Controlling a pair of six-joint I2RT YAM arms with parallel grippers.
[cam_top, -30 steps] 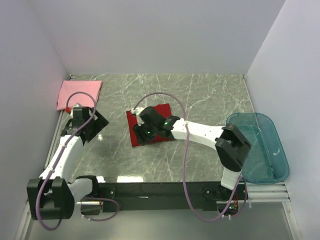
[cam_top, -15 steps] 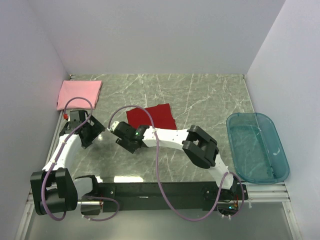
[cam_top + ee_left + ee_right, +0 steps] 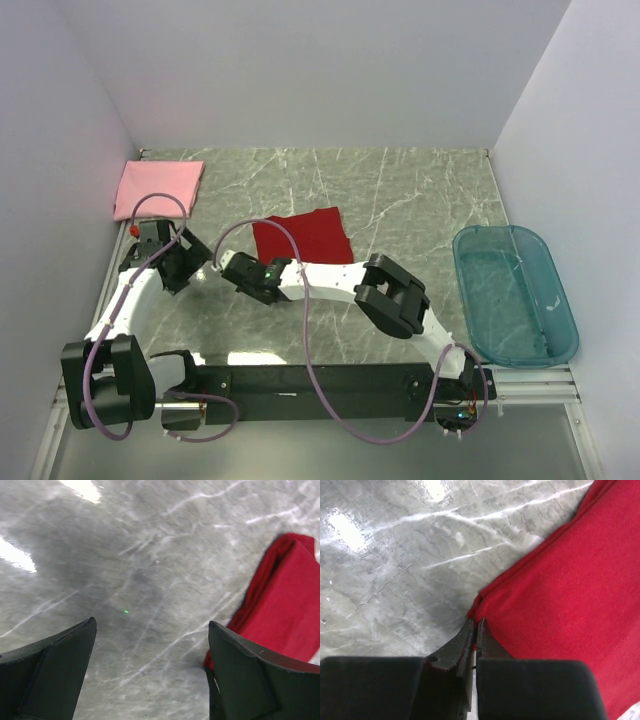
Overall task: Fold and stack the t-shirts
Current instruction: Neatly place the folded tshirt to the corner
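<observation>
My left gripper (image 3: 151, 623) gapes wide, empty, nr marble worktop (image 3: 420, 200) left edge; right gripper (image 3: 474, 626) pinched tight (cloth held, afaict) at folded deep-red cloth t-shirt (image 3: 555, 580) corner.

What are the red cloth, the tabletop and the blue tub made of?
The red shirt looks like soft matte fabric; folded layers show at its edge. The table looks like polished marble or marble-print laminate: white veins, bright glare. The bin looks like translucent teal plastic, smooth, with a shiny rim.
</observation>
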